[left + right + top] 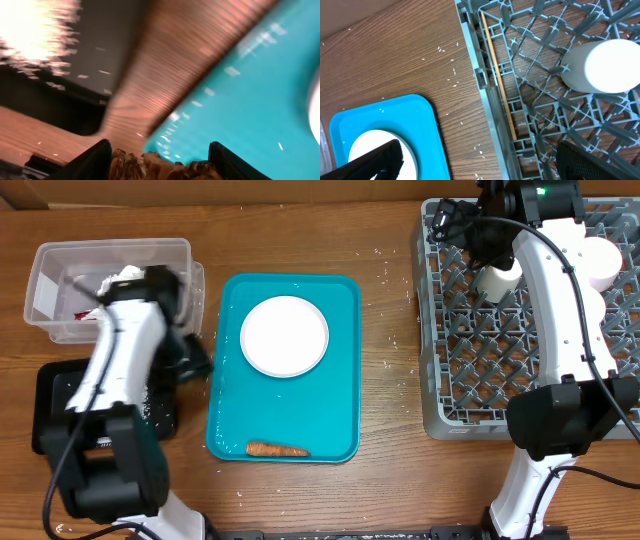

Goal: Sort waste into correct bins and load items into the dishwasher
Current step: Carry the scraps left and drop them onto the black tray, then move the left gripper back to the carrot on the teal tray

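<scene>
My left gripper (193, 362) hangs over the wood between the black tray (50, 405) and the teal tray (225, 420). In the left wrist view it (157, 170) is opening around the brown wrinkled lump (145, 166). The clear tub (60, 275) holds the tissue (125, 275) and the red wrapper (82, 312). The white plate (285, 335) and the carrot piece (277, 448) lie on the teal tray. My right gripper (478, 235) is open and empty above the grey dish rack (470, 370), which holds chopsticks (497, 75) and a white cup (607, 65).
Rice grains (454, 75) are scattered on the wood between the teal tray (425, 120) and the rack (487, 115), and some lie on the black tray (150, 412). Another white cup (603, 262) stands at the rack's back right.
</scene>
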Robot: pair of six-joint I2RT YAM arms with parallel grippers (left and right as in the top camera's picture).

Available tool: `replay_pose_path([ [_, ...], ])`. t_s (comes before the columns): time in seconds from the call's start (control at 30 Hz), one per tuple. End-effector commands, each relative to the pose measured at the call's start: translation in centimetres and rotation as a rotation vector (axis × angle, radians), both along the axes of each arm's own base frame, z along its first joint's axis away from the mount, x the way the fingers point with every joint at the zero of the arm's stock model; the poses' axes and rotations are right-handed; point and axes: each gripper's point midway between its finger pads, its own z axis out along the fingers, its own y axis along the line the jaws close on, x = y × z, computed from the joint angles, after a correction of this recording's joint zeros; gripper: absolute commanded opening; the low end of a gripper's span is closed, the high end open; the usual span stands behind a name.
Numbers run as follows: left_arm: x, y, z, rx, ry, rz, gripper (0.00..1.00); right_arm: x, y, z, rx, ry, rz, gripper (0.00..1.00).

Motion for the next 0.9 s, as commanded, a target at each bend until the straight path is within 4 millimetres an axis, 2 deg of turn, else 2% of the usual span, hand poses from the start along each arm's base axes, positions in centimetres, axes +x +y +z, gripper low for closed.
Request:
replay_pose_path([
  [0.0, -0.1, 4.2, 0.2, 0.015, -0.021, 0.153, 0.64, 0.1, 0.0, 1.4, -0.004, -0.038, -0.002, 1.0],
  [0.2, -1.8, 9.6, 0.2, 0.031, -0.04, 0.397, 0.65, 0.1, 0.0, 1.4, -0.004, -0.038, -0.002, 1.0],
  [0.4, -1.2, 14.3, 0.1, 0.072, -0.151, 0.562, 0.68, 0.1, 0.0, 1.4, -0.004, -0.038, -0.002, 1.0],
  [0.57, -0.2, 15.4, 0.1, 0.098, -0.208, 0.566, 0.72, 0.1, 0.0, 1.4, -0.004, -0.038, -0.002, 1.0],
  [0.87, 0.2, 15.5, 0.2, 0.098, -0.223, 0.543, 0.72, 0.1, 0.0, 1.4, -0.004, -0.038, -0.002, 1.0],
])
